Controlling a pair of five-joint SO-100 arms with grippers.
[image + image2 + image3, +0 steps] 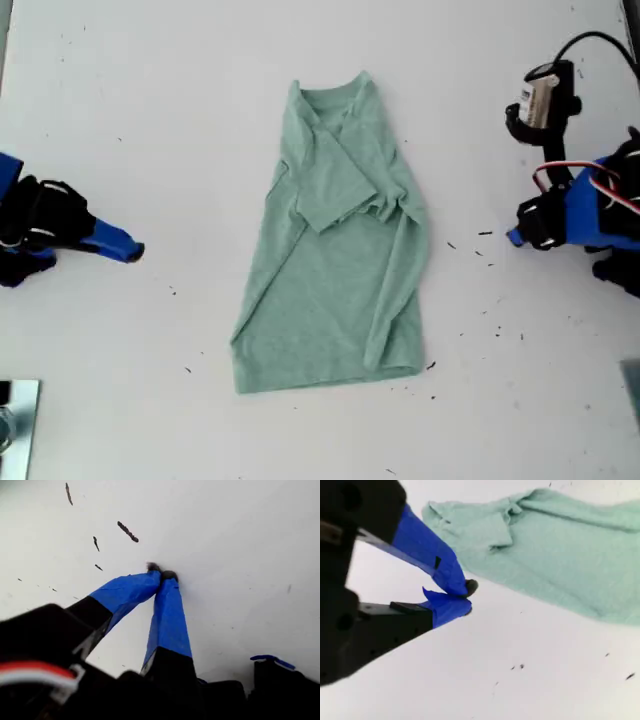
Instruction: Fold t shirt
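- the t shirt lies flat in the middle of the white tabletop, collar toward the exterior view's top, both long sides folded inward and one short sleeve lying across the chest.
- my first tool is clenched on nothing, its blue-taped tips meeting just above bare tabletop dotted with dark specks; no cloth shows near it.
- my second tool is also clenched and empty, tips together, near the shirt's edge yet apart from it.
- in the exterior view an arm sits at each side, both clear of the shirt.
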